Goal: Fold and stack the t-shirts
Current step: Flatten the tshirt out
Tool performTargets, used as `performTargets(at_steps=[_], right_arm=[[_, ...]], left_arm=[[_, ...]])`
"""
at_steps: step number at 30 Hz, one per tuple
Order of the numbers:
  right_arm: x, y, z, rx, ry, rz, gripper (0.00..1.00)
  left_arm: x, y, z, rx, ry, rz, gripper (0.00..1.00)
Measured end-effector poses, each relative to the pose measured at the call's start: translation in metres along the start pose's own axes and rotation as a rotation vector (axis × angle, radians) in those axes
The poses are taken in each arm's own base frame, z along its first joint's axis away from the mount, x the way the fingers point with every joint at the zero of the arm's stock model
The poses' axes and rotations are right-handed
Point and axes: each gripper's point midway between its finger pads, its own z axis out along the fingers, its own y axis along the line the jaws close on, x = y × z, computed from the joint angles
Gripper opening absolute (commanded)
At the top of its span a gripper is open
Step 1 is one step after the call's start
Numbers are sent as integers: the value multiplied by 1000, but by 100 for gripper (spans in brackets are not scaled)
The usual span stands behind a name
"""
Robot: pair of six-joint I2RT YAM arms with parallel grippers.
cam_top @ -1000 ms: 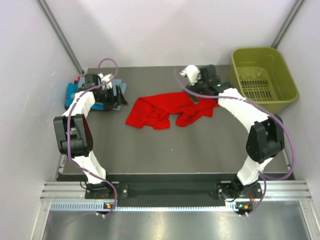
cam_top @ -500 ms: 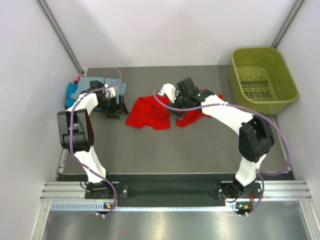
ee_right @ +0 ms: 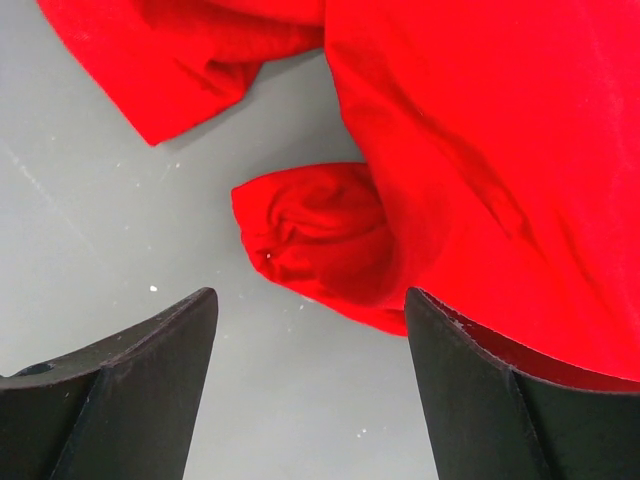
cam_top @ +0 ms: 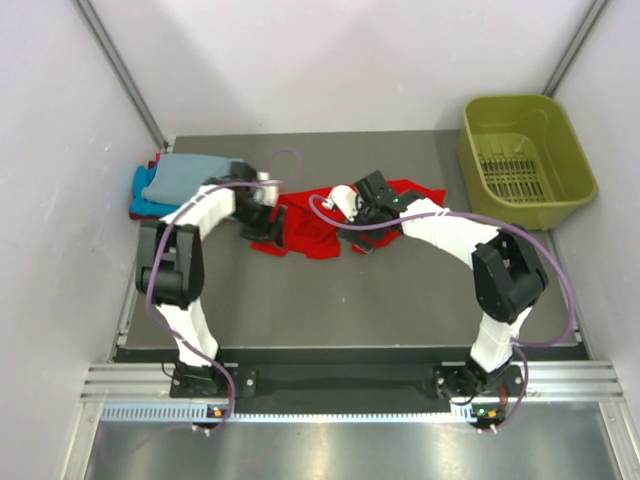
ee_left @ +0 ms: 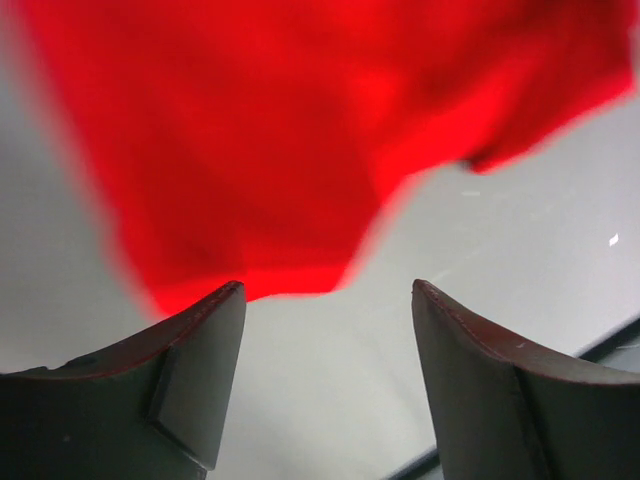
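Change over the last second: both arms brought in onto the red t-shirt [cam_top: 305, 228].
- Taken off the folded pile at the end farthest from the olive-green basket [cam_top: 540, 208]: left gripper [ee_left: 325, 290]. Now sits at the shirt edge that faces away from the basket.
- Pulled back from the shirt end nearest the basket: right gripper [ee_right: 310, 295]. Now hangs over the shirt's mid part, a little farther from the basket.

Jaws, left: spread wide, nothing between them, red hem just ahead of the tips over bare table [cam_top: 320, 300].
Jaws, right: spread wide, empty, straddling a bunched lump of red cloth. Cannot tell whether touching it.

Red t-shirt: lies crumpled well to the left of the basket, about where it lay a second ago. Neither flattened nor folded.
Grey-blue t-shirt [cam_top: 190, 175]: folded, resting on the turquoise t-shirt [cam_top: 145, 190] at the end farthest from the basket. Still partly covered by the arm.

Reading: apparently done with those two, red one next. Probably a two-point pinch, then lift and spread flat before any fold. Risk of catching doubled layers at the lump and raising the shirt twisted.
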Motion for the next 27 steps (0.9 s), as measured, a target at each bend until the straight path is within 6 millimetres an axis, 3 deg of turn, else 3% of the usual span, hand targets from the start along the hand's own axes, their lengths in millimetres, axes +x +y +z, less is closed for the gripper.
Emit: performTargets(at_steps=[4,6,15,21,25,27], right_arm=[[4,2,9,-8,15,12,76],[7,3,14,-15,28,14,75],[8,1,18,-13,26,21,75],[9,-2,18,-8,22,26,75],[13,-2,19,-11,29,30,75],[16,-2,19,-11,31,34,75]], left_arm=[[2,-56,13,-65,34,286,69],[5,-69,16,-86,48,359,66],[7,-33,22,-260,99,362,64],[12,-28,36,-299,141,377,55],[15,-27,42,-308,162,387,39],[14,-27,43,-314,162,393,23]])
